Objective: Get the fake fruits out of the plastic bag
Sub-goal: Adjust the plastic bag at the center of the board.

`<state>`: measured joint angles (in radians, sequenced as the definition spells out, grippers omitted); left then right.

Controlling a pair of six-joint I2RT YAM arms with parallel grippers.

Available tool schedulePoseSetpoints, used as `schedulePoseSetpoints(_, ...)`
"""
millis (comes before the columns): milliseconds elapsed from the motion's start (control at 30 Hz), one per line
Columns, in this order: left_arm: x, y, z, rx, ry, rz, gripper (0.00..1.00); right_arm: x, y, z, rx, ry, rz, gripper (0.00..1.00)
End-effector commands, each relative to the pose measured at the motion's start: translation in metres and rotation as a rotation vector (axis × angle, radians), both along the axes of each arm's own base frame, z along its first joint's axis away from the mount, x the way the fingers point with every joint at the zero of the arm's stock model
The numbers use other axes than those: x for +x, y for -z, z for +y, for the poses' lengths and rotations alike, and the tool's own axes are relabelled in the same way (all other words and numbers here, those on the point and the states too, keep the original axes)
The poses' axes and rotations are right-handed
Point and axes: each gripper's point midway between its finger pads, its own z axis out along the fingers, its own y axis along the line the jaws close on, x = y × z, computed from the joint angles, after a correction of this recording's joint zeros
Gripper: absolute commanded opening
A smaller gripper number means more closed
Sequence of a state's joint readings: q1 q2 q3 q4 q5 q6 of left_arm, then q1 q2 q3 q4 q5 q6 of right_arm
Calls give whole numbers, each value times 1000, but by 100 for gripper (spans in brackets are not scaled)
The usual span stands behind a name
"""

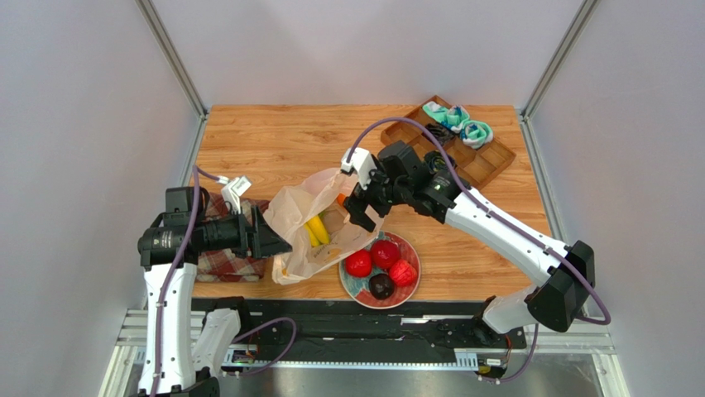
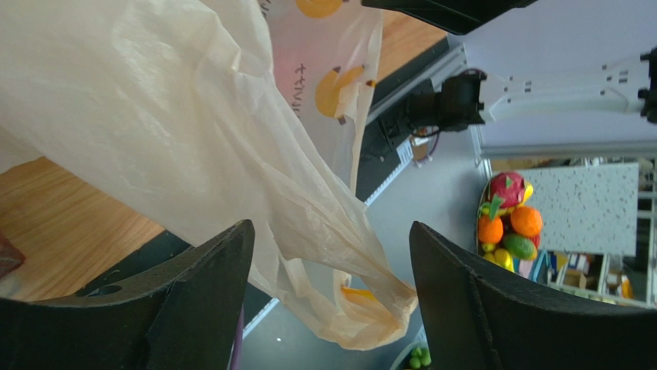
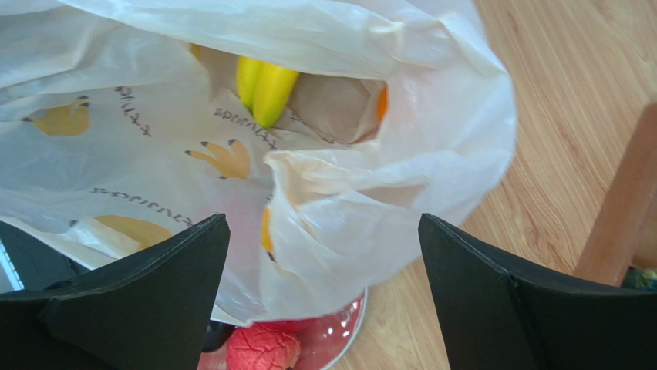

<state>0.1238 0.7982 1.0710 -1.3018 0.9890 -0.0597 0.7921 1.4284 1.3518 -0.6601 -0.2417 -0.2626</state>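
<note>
The cream plastic bag [image 1: 302, 223] lies open left of the plate [image 1: 410, 291]. Yellow bananas [image 1: 317, 230] and an orange [image 1: 341, 199] show inside it. Two red round fruits [image 1: 358, 263], a strawberry [image 1: 403, 273] and a dark round fruit [image 1: 381, 286] sit on the plate. My left gripper [image 1: 277, 240] is open at the bag's left edge, with a bag fold [image 2: 339, 254] hanging between its jaws. My right gripper [image 1: 364, 217] is open above the bag's right rim [image 3: 339, 200]. The right wrist view shows the bananas [image 3: 264, 89], orange [image 3: 382, 104] and strawberry [image 3: 262, 348].
A red plaid cloth [image 1: 232, 260] lies under the left arm. A wooden compartment tray [image 1: 488, 161] with teal-and-white items [image 1: 459, 124] stands at the back right. The bag overlaps the plate's left rim.
</note>
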Motion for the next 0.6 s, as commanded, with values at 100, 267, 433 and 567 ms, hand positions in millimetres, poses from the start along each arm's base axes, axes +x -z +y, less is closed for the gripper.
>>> schedulePoseSetpoints(100,-1,18,-2,32,68,38,48,12,21,0,-114,63,-103,99)
schedulePoseSetpoints(267,37,19,16,164,27,-4,0,40,49,-15,-313,97,-161,71)
schedulePoseSetpoints(433,110,-39,23,184,-11,-212,0,103,18,-1,-290,123,-252,5)
schedulePoseSetpoints(567,162,-85,22,165,-4,-315,0,171,-31,25,-157,210,-323,0)
